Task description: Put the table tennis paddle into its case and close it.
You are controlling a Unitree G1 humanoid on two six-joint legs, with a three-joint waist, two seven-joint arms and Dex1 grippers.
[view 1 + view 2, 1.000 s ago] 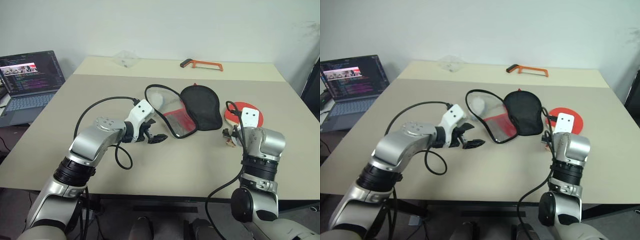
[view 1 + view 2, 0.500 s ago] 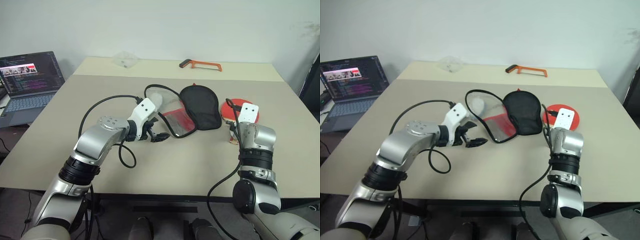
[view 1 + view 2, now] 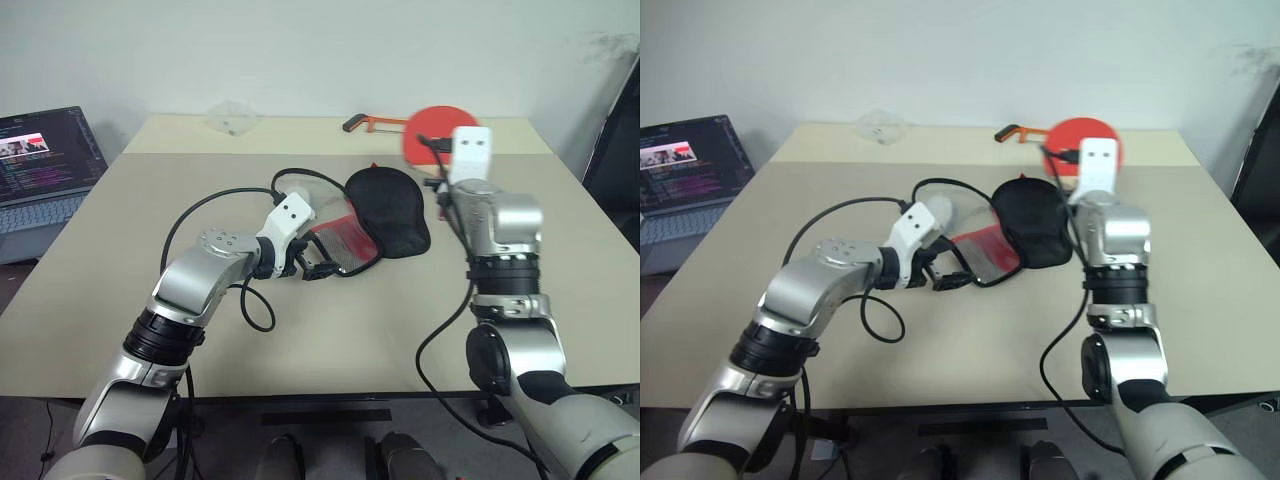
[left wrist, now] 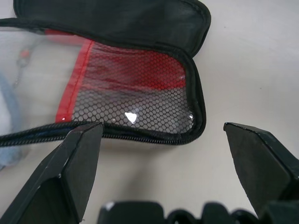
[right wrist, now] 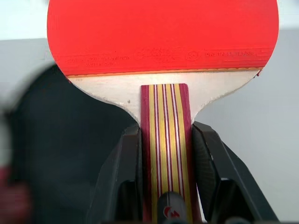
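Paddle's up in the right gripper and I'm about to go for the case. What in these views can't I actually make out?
- Right gripper and paddle handle: behind the wrist in the head views.
- Case in the right wrist view: a dark blur behind the paddle.
- Case in the left wrist view: cut off by the edges.
- Small clear item at the far edge: too small to identify.

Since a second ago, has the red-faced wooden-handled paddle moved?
Yes. The red-faced wooden-handled paddle has been lifted off the table, clamped in the right hand above the black case.
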